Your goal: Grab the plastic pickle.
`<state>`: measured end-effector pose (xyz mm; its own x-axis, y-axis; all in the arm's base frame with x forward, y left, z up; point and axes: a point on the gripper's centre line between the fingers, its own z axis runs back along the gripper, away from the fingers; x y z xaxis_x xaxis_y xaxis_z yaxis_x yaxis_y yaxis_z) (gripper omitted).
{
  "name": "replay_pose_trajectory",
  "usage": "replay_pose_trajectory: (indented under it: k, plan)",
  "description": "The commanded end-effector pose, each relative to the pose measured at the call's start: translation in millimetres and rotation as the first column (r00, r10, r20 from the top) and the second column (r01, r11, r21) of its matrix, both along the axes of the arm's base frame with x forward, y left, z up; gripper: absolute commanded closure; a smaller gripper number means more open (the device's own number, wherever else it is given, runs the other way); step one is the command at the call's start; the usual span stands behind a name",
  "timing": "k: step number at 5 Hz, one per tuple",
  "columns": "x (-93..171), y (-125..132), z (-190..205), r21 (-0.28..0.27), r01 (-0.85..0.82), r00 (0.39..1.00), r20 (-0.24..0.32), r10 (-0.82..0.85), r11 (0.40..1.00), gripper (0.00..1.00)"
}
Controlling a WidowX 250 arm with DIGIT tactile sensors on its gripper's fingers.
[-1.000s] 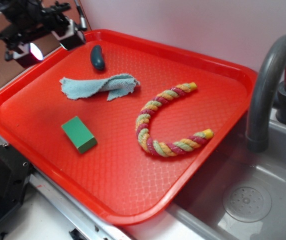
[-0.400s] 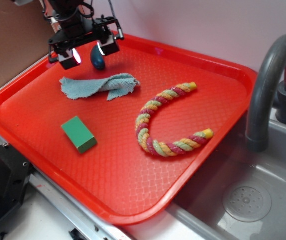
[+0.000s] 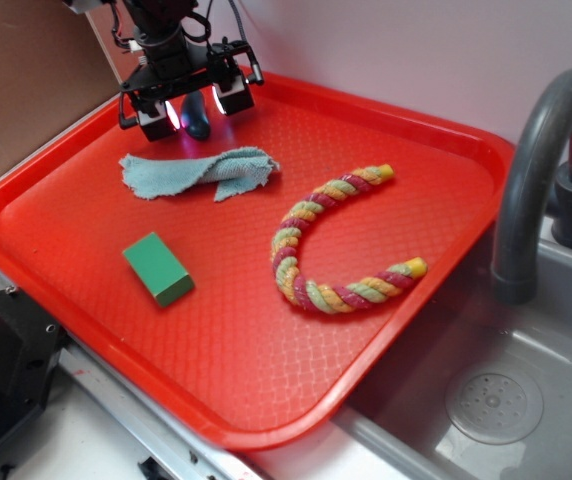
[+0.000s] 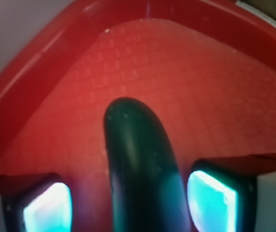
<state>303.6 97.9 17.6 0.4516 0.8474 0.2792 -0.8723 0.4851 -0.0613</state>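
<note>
The plastic pickle [image 3: 198, 122] is a dark teal oblong lying near the far left corner of the red tray [image 3: 406, 140]. My gripper [image 3: 194, 108] hangs right over it, open, one finger on each side. In the wrist view the plastic pickle [image 4: 140, 169] fills the space between the two lit fingertips [image 4: 209, 200], with a gap showing on both sides. My gripper [image 4: 128, 205] does not touch it there. The pickle's near end runs out of the wrist view.
A light blue cloth [image 3: 198, 170] lies crumpled just in front of the pickle. A bright green block [image 3: 158, 267] and a curved multicoloured rope [image 3: 331, 240] sit further along the tray. The tray's raised rim [image 4: 41, 63] curves close behind the pickle. A grey faucet [image 3: 536, 170] and sink stand to the right.
My gripper has moved right from beyond the tray's far left corner and come down over the pickle, which now sits between its open fingers. Nothing else has moved.
</note>
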Motion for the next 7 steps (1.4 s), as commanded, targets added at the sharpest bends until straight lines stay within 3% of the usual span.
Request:
replay_pose_trajectory:
  k: [1,2,3,4,5,6,7]
  plan:
    - [-1.8,8.5,1.3,-0.050,-0.052,0.998,0.024,0.053,0.997,1.00]
    - [-2.1,5.7,5.7,-0.062,0.018,1.000,-0.015,-0.019,0.998,1.00]
    - [2.3,-16.9,29.9,-0.102,0.250,0.953,-0.151,-0.264,0.963,1.00]
    - [-10.3,-59.5,62.7,-0.133,0.478,0.855,-0.155,-0.495,0.868,1.00]
    - [-47.1,-104.8,99.7,-0.171,0.643,0.743,-0.095,-0.663,0.746,1.00]
    - [-78.1,-136.6,129.7,-0.180,0.695,0.701,-0.044,-0.711,0.696,1.00]
    - [-111.2,-150.6,155.5,-0.209,0.710,0.692,0.027,-0.721,0.673,1.00]
